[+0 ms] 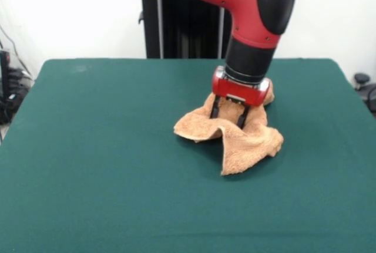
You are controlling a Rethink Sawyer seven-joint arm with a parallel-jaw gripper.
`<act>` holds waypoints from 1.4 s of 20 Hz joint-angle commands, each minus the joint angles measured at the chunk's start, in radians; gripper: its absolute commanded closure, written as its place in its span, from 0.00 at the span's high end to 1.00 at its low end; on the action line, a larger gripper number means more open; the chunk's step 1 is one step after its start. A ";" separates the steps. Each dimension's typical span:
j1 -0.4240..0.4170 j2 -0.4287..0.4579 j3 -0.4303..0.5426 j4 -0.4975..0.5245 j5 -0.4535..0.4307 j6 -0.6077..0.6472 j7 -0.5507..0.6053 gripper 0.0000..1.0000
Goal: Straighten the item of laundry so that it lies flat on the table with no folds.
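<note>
The towel (235, 132) sat bunched up a little right of the middle of the green tabletop (88, 147), with a big fold sticking up, so the job looked far from done, and the gripper (230, 114) was pinching the raised middle of the cloth between its two fingers.

A white wall (70, 12) is filling the background behind the scene. Dark cables and equipment (9, 85) are sitting at the left edge, partly cut off. A small black object (365, 88) is showing at the right edge; its type cannot be made out.
</note>
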State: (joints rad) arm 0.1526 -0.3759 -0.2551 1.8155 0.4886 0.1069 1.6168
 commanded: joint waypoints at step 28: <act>0.056 -0.030 0.204 0.010 0.119 0.152 0.295 1.00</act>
State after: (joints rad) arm 0.1800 -0.4531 -0.2180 1.8173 0.5377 0.2917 1.6177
